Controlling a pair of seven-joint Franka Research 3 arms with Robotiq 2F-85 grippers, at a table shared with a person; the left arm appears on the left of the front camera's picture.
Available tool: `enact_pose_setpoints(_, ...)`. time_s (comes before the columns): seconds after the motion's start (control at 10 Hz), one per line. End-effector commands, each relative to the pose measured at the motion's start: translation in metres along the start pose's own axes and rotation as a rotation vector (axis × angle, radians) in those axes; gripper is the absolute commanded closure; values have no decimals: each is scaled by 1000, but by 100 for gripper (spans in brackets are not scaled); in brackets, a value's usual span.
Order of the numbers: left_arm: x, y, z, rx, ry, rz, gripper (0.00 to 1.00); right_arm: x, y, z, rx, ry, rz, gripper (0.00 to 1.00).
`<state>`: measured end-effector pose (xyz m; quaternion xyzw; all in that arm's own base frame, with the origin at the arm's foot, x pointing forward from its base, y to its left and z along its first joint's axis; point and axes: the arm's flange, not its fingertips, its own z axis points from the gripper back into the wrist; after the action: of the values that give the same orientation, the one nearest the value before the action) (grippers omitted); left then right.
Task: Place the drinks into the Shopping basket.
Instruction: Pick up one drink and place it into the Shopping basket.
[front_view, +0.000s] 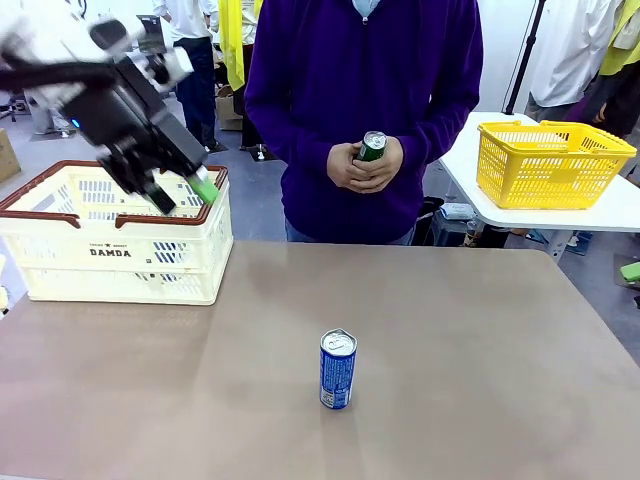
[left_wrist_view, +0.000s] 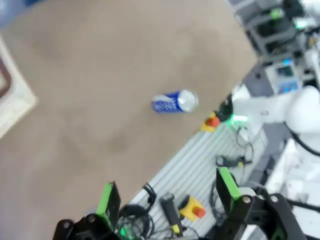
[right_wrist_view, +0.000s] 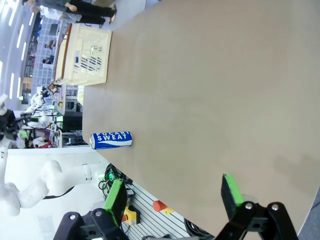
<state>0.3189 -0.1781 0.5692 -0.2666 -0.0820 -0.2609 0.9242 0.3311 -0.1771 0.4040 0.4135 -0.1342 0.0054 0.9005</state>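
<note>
Front view: the blue can (front_view: 337, 369), silver-topped with white markings, stands upright at lower centre on the brown table (front_view: 480, 360). A person's hands (front_view: 365, 165) hold the green can (front_view: 372, 146) at upper centre. The left gripper (front_view: 185, 197) hangs over the cream DAMDA Shopping basket (front_view: 120, 255) at upper left. A yellow mesh basket (front_view: 550, 165) sits at upper right.

Left wrist view: the left gripper's (left_wrist_view: 166, 186) fingers are spread and empty, with the blue can (left_wrist_view: 174, 101) at centre.

Right wrist view: the right gripper (right_wrist_view: 173, 187) is wide apart and empty. The blue can (right_wrist_view: 111, 140), lettered "POCARI SWEAT", is at centre left, and the Shopping basket (right_wrist_view: 87, 55) at upper left.

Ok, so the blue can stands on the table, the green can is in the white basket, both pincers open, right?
No: the person's hands hold the green can, as the front view shows. The blue can stands on the table; left pincer and right pincer are open.
</note>
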Motion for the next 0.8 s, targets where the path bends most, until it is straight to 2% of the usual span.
enact_pose_setpoints(0.0,-17,-11,-5,-11,21,-124,0,-1,1,2,-2,6,-2,0)
enact_pose_setpoints(0.1,0,0,0,0,0,0,0,-1,1,2,-2,6,-2,0)
enact_pose_setpoints(0.5,-6,-4,-5,-12,10,-24,0,-1,1,2,-2,6,-2,0)
enact_pose_setpoints(0.6,-9,-18,-11,-149,-38,196,0,-1,1,2,-2,6,-2,0)
enact_pose_setpoints(0.7,-16,-67,-35,21,-27,300,0,-1,1,2,-2,6,-2,0)
